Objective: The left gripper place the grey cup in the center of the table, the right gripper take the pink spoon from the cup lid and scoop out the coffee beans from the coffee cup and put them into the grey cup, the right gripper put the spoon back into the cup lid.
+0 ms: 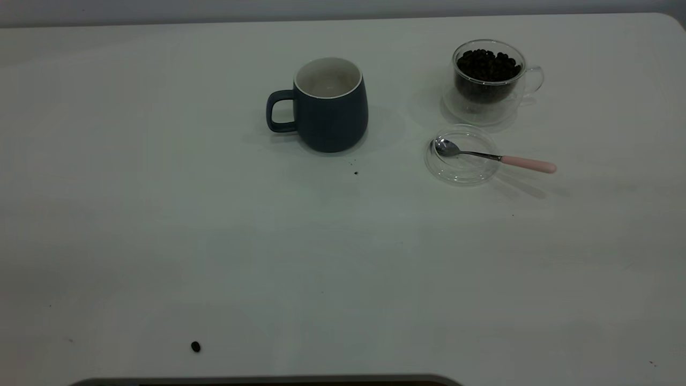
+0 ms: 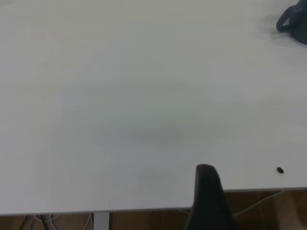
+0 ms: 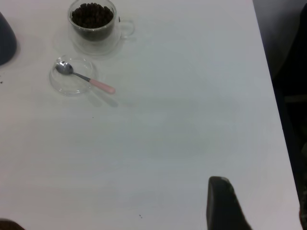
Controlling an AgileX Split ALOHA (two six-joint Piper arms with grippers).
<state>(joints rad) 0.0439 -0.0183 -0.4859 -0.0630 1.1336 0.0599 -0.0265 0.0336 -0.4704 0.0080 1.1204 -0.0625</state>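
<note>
**Worktop at rest, both arms back**

No brand, label or writing readable on any item.

Count: one grey cup (image 1: 330, 106), one coffee cup (image 1: 489, 80), one cup lid (image 1: 462, 155), one pink spoon (image 1: 493, 156), one stray bean (image 1: 195, 347).

Grey cup upright near centre of the worktop (image 1: 161, 214), handle at 9 o'clock, white inside, contents not discernible. Coffee cup at 3 o'clock from it, well apart, handle at 3 o'clock, holding many coffee beans (image 1: 487, 65), too many to count. Cup lid just at 6 o'clock of the coffee cup. Spoon bowl rests in the lid, pink handle out over the rim toward 4 o'clock. Stray bean alone near the front edge, 7 o'clock from the grey cup.

Left gripper (image 2: 207, 199): one dark finger seen over the worktop edge, holding nothing; opening cannot be told. Right gripper (image 3: 223, 203): same, one finger over bare worktop, well clear of the lid; opening cannot be told
</note>
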